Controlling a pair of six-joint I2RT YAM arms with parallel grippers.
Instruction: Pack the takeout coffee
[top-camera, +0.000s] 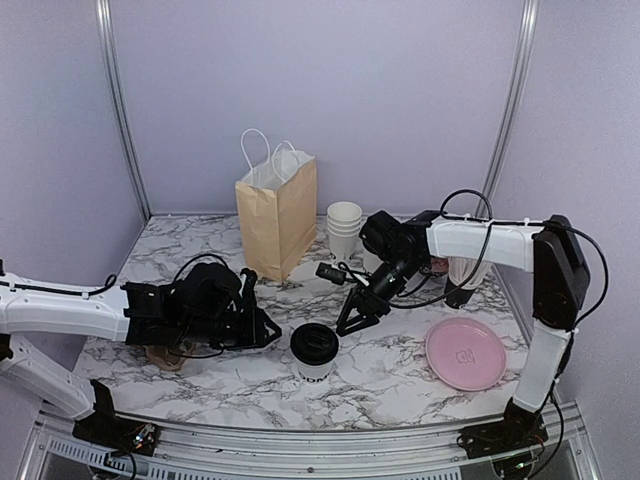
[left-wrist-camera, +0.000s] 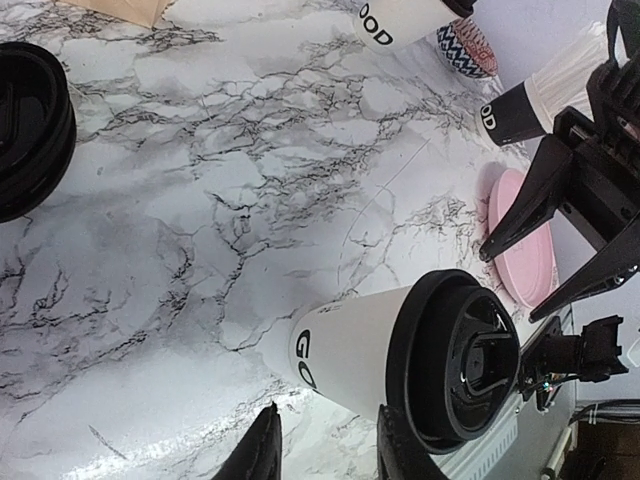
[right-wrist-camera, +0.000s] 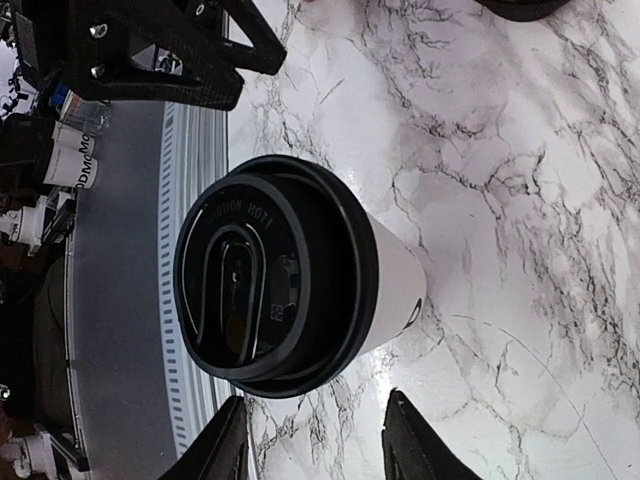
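top view, coffee: the takeout coffee (top-camera: 314, 350) stands upright on the bench (top-camera: 400, 385), in the gap between the two tools. It's just off the tips of the left tool (top-camera: 262, 327) and near the right tool (top-camera: 355, 320).
top view, tools: both are partly open and holding nothing.
top view, bag: the paper bag (top-camera: 278, 215) stands open, well beyond both tools.
left wrist, tool: fingers (left-wrist-camera: 262, 452) are partly open and empty. The cup sits just ahead of them, a bit off-centre, no contact.
right wrist, tool: fingers (right-wrist-camera: 412, 440) are apart and empty too. The lid (right-wrist-camera: 270, 290) is dead ahead of the gap, not between them yet.
handling, my guess: light, squashy paper wall, maybe liquid inside, so keep it upright. The lid looks slick and could pop.
where to grab: the white wall just under the lid rim, gentle squeeze.
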